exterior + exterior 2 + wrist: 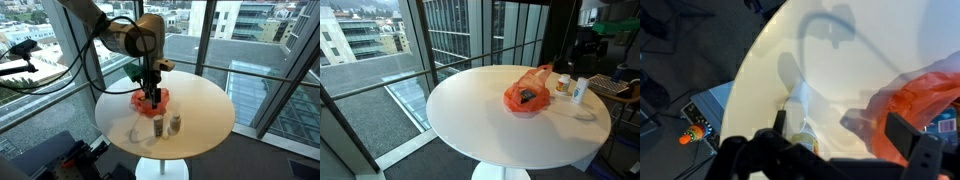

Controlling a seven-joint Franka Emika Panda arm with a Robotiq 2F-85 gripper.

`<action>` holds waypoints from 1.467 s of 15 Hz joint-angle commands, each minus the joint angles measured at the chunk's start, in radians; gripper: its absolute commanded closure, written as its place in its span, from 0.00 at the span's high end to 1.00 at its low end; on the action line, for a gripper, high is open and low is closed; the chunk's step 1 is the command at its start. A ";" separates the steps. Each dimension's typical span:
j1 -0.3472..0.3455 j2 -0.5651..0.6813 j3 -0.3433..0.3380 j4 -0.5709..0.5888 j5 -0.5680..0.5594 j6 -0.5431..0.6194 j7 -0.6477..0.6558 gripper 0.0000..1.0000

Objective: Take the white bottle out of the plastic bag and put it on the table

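An orange plastic bag (150, 100) lies on the round white table (205, 100); it also shows in the other exterior view (525, 96) and at the right of the wrist view (930, 95). Two small bottles stand upright on the table beside the bag: a white one (580, 90) and one with a yellowish label (563, 85). They also show in an exterior view, the white one (175, 123) and the one with the yellowish label. My gripper (152, 95) hangs high above the table, beside the bag. In the wrist view its jaws (840, 132) are open and empty. A bottle with a yellowish label (800, 115) shows near the left finger.
The table stands by tall glass walls with a metal railing (380, 85) outside. The table edge (745, 80) curves close to the bottles. Equipment and cables (70, 155) sit on the floor below. A dark desk with gear (620, 85) stands behind the table.
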 commanded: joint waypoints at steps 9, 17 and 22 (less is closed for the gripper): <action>0.053 -0.020 0.089 0.274 0.004 -0.347 -0.167 1.00; 0.046 -0.190 0.094 0.262 0.031 -0.380 -0.211 1.00; 0.040 -0.271 0.086 0.293 0.102 -0.425 -0.233 1.00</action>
